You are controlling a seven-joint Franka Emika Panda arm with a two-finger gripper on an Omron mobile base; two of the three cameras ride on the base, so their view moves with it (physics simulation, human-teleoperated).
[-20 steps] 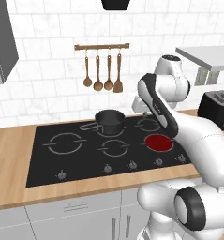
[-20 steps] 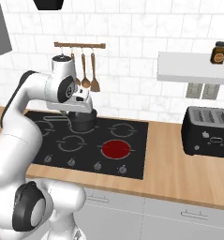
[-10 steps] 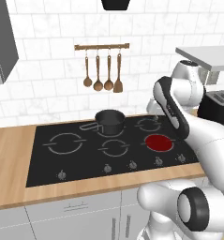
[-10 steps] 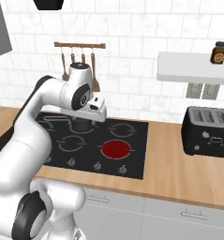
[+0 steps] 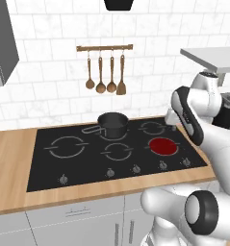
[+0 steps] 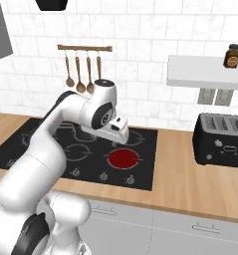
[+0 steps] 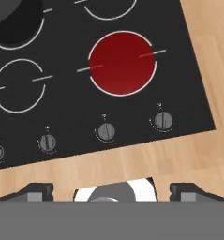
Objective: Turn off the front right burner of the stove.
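We see the front right burner (image 7: 122, 63) glowing bright red on the black stove (image 7: 71, 119), thin grey rings marking its zones, beside light wooden counter (image 7: 205, 56).

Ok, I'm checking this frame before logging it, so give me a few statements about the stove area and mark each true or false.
1. The front right burner glows red. True.
2. A dark pot stands on the stove. True.
3. The gripper is clamped on a knob. False: in the hand view its fingertips stand wide apart over the wooden counter, short of the knob row.
4. The toaster stands left of the stove. False: in the right base view it stands to the stove's right.
5. Four utensils hang from a rail on the wall. True.
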